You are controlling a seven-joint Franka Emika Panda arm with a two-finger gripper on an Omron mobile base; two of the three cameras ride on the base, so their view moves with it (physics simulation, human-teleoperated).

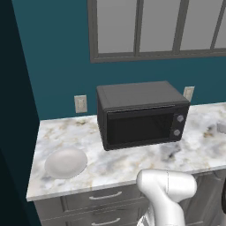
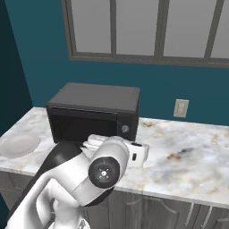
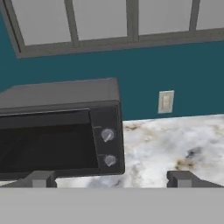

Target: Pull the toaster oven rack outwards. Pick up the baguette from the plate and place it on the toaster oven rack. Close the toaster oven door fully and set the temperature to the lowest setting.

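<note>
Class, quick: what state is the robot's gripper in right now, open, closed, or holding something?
Gripper: open, jaws spread wide, holding nothing; it faces the toaster oven without touching it.

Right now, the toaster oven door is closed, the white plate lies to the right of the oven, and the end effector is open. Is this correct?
Not quite: the plate lies left of the toaster oven, as the left base view shows. The toaster oven door is closed, and the end effector is open.

oven (image 1: pixel 141 112) looks matt dark metal, door (image 1: pixel 137 128) dark glass, counter (image 1: pixel 132 163) polished marble, plate (image 1: pixel 66 162) smooth white
</note>
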